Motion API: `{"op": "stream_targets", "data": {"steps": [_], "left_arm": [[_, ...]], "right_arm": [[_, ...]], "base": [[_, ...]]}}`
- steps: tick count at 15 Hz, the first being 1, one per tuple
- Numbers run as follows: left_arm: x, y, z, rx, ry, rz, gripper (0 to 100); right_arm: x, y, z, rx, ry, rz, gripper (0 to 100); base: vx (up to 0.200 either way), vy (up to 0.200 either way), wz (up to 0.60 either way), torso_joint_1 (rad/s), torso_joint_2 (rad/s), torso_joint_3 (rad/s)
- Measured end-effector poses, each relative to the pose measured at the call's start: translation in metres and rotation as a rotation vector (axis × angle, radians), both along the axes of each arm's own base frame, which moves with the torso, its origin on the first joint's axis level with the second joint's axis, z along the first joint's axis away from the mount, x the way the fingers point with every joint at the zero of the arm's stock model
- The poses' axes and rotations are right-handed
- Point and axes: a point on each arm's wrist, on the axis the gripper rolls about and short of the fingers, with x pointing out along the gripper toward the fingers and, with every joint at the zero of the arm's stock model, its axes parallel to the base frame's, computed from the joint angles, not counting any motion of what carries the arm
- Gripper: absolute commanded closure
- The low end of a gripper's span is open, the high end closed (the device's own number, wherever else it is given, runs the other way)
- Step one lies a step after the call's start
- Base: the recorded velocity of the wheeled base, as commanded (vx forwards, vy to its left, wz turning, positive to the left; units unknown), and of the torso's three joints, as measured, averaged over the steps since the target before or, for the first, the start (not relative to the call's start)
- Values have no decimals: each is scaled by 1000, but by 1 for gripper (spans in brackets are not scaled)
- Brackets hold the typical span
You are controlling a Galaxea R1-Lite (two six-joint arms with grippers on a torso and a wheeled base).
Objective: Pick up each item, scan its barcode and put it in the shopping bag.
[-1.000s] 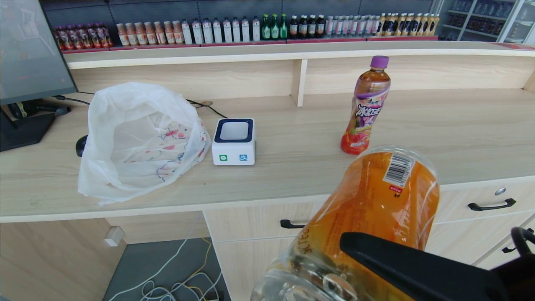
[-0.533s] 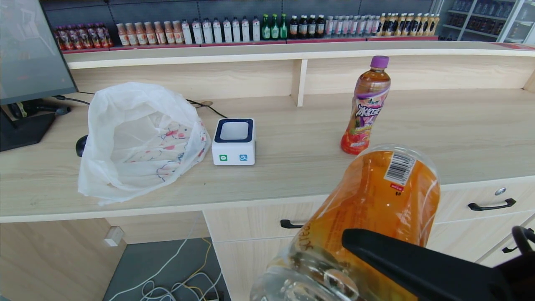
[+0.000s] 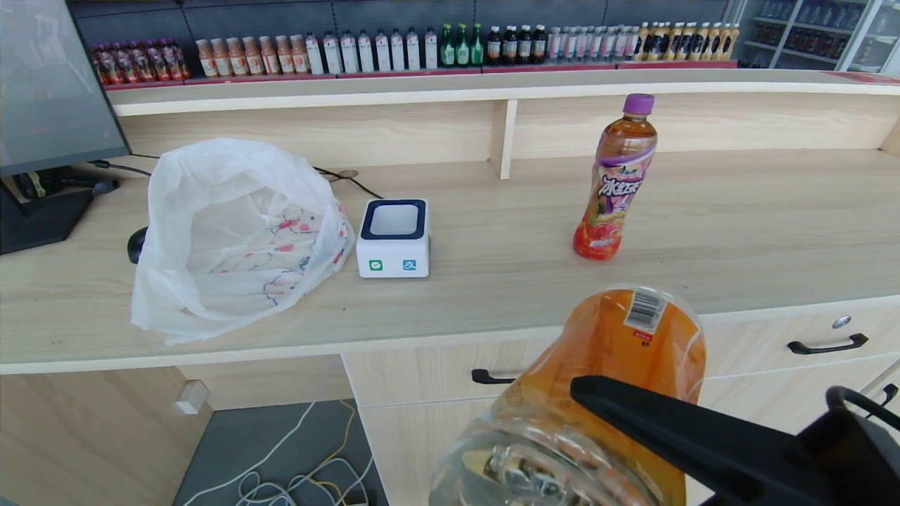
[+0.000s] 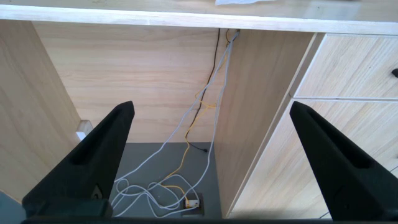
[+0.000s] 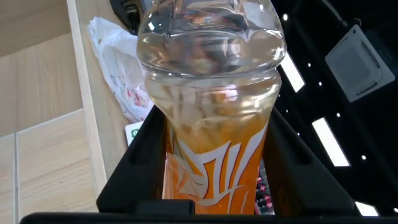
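Note:
My right gripper (image 3: 587, 422) is shut on a big orange drink bottle (image 3: 626, 372), held tipped in front of the counter's edge, clear end toward me and its barcode (image 3: 644, 311) facing up. In the right wrist view the bottle (image 5: 211, 124) sits between the black fingers (image 5: 143, 168). A white scanner (image 3: 393, 237) stands mid-counter, with the open white shopping bag (image 3: 232, 232) to its left. An upright tea bottle with a purple cap (image 3: 615, 179) stands to the right. My left gripper (image 4: 211, 174) hangs open and empty below the counter.
The wooden counter (image 3: 492, 295) has drawers with black handles (image 3: 826, 346) underneath. A monitor (image 3: 49, 84) stands at the far left. A shelf of bottles (image 3: 450, 46) runs along the back. Cables (image 3: 295, 478) lie on the floor under the counter.
The orange bottle in my right gripper has dropped lower and slightly left, mostly in the last half second. Its barcode now sits lower in the head view.

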Motion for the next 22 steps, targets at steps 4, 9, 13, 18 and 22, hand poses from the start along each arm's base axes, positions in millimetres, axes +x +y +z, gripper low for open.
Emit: {"op": "stream_targets", "data": {"steps": [4,9,13,18,22], "left_arm": [[0,0,0,0,0,0,0],[0,0,0,0,0,0,0],[0,0,0,0,0,0,0],[0,0,0,0,0,0,0],[0,0,0,0,0,0,0]], "right_arm": [[1,-3,-7,35,145,34,100],[0,-7,-17,69,303,76,100],[2,-10,-19,169,503,94,100],[8,-5,-12,294,638,97,100],[27,-7,-2,513,813,69,100]], "base": [[0,0,0,0,0,0],[0,0,0,0,0,0],[0,0,0,0,0,0],[0,0,0,0,0,0],[0,0,0,0,0,0]]}}
